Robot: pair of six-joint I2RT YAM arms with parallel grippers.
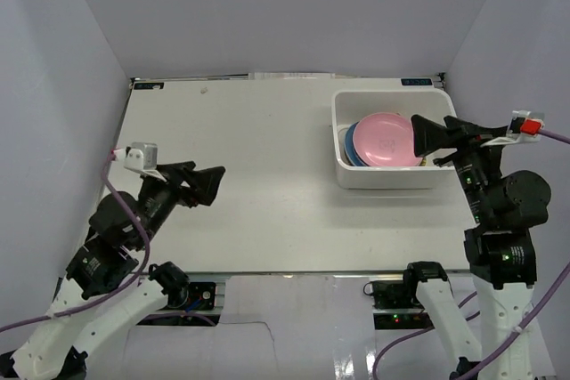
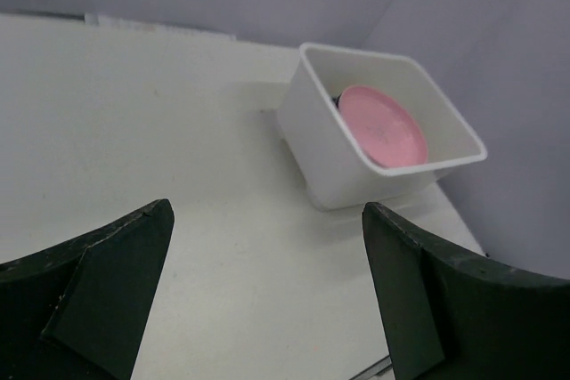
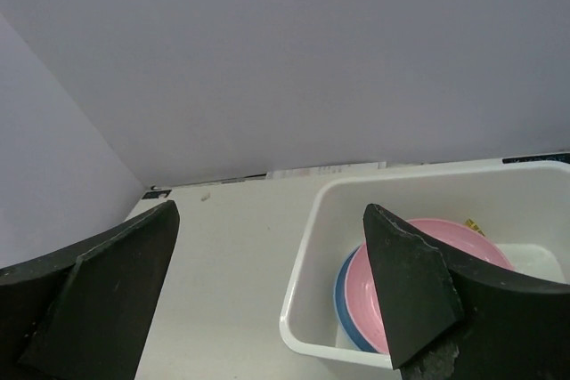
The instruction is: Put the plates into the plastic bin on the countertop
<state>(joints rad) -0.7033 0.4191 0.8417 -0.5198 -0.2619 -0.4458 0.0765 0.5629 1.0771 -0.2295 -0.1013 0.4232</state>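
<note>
The white plastic bin (image 1: 392, 175) stands at the back right of the countertop (image 1: 267, 202). Inside it a pink plate (image 1: 385, 140) leans on a blue plate (image 1: 349, 149); other plates under them are hidden. My right gripper (image 1: 417, 134) hovers open over the bin's right side, high above the pink plate, holding nothing. From the right wrist I see the bin's rim (image 3: 303, 282), the pink plate (image 3: 363, 305) and the blue plate (image 3: 342, 287) past the open gripper (image 3: 269, 209). My left gripper (image 1: 212, 182) is open and empty over the table's left side, far from the bin (image 2: 321, 149).
Grey enclosure walls close in the table on the left, back and right. A paper strip (image 1: 289, 76) lies along the back edge. The metal front edge (image 1: 294, 275) runs just ahead of both arm bases.
</note>
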